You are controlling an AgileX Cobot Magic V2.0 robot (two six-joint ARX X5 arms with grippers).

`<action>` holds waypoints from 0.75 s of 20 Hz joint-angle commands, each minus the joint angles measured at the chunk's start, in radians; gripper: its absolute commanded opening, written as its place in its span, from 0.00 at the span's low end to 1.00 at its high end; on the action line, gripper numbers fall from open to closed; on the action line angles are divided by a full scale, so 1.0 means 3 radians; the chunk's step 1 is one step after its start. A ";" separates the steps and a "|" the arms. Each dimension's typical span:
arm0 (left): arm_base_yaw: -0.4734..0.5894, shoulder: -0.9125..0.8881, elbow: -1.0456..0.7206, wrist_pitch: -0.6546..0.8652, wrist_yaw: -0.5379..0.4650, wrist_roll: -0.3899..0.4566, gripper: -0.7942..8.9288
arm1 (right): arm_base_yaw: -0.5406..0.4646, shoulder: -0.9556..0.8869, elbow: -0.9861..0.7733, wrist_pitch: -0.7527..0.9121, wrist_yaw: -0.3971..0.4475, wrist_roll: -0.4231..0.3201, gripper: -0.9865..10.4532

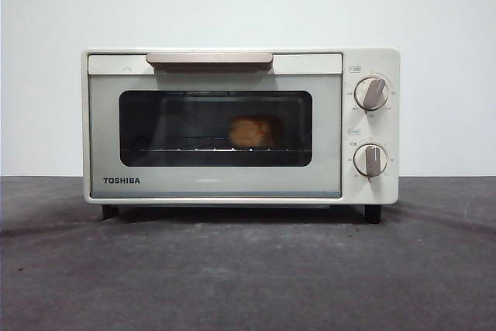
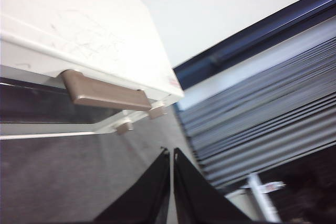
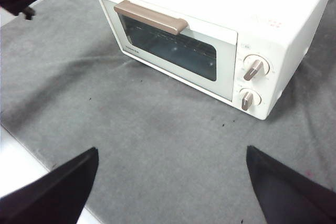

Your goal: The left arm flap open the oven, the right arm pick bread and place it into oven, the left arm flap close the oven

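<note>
- The left arm's gripper [image 2: 171,182] hangs off the oven's handle side, clear of it, its two wedge fingers [image 2: 149,192] pressed together with only a sliver between them and nothing held.
- The oven [image 1: 217,184] stands square on the grey worktop [image 1: 248,269], its door up and flush against the front, the tan handle [image 1: 209,60] across the top edge.
- The bread [image 1: 252,131] sits inside on the wire rack [image 1: 194,149], seen through the window, right of the window's middle.
- The two knobs [image 1: 372,93] sit on the right panel, one above the other.
- The right arm's gripper [image 3: 170,182] waits well back from the oven front, its fingers spread wide and empty.
- Judged from this, the task looks all but done: bread in, door shut.
- Risk: the left fingers are well away from the handle, up and out to the oven's left; only a careless swing back could catch the handle and drag the door open again, or nudge the light oven along the cloth.
- Room: the worktop in front of the oven is bare, giving both arms open space to draw back; the worktop's near edge shows beside the right gripper.
</note>
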 commanded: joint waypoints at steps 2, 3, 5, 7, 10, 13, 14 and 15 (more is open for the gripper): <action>-0.0004 -0.0397 0.0206 -0.0819 -0.0354 0.1179 0.10 | 0.0020 0.0013 0.0046 0.0104 -0.0008 -0.0003 0.48; -0.0009 -0.0528 0.0245 -0.1020 -0.0497 0.1378 0.10 | 0.0020 0.0013 0.0046 0.0126 -0.0009 -0.0004 0.48; -0.0027 -0.0757 0.0317 -0.1339 -0.0750 0.1719 0.10 | 0.0020 0.0013 0.0046 0.0154 -0.0008 -0.0008 0.48; -0.0041 -0.0993 0.0354 -0.1526 -0.0903 0.1961 0.10 | 0.0020 0.0013 0.0046 0.0191 -0.0006 -0.0034 0.48; -0.0039 -0.1274 0.0357 -0.1606 -0.0964 0.1991 0.10 | 0.0020 0.0013 0.0046 0.0253 -0.0008 -0.0061 0.48; -0.0039 -0.1445 0.0357 -0.1703 -0.0965 0.1993 0.10 | 0.0020 0.0013 0.0046 0.0355 -0.0009 -0.0064 0.48; -0.0039 -0.1475 0.0357 -0.1736 -0.0964 0.1993 0.10 | 0.0020 0.0013 0.0046 0.0385 -0.0009 -0.0062 0.48; -0.0039 -0.1500 0.0357 -0.1781 -0.0964 0.1994 0.10 | 0.0020 0.0013 0.0046 0.0417 -0.0009 -0.0062 0.48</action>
